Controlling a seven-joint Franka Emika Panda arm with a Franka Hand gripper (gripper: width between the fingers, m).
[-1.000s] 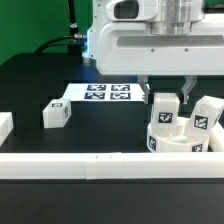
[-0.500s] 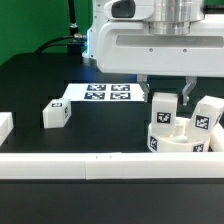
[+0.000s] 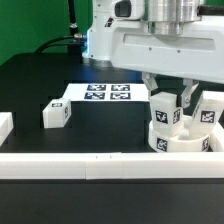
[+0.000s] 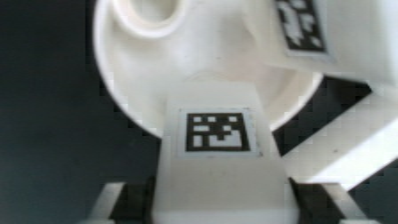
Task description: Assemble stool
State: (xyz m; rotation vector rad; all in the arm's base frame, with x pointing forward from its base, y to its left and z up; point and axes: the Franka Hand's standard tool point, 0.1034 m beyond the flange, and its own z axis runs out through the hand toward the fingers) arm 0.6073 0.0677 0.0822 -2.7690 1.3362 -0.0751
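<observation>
The stool seat sits near the front edge of the table, toward the exterior view's right, just behind the long white rail. Two legs stand up in it. The gripper is clenched on the nearer leg, with one finger on each side. The second leg stands just beside it.

Since a moment ago the gripper has turned almost in place. The seat and its front tag have turned a little too. I think the arm is twisting the nearer leg tight into its hole, so this leg looks almost done.

One loose leg lies well apart, toward the exterior view's left, and it has not moved. It probably goes in next. The marker board lies flat behind it, in the same spot as before.

In the wrist view, the nearer leg fills the middle and shows its tag. The fingers press on both of its sides. The round seat curves behind it, and another tagged leg peeks in at the edge.
</observation>
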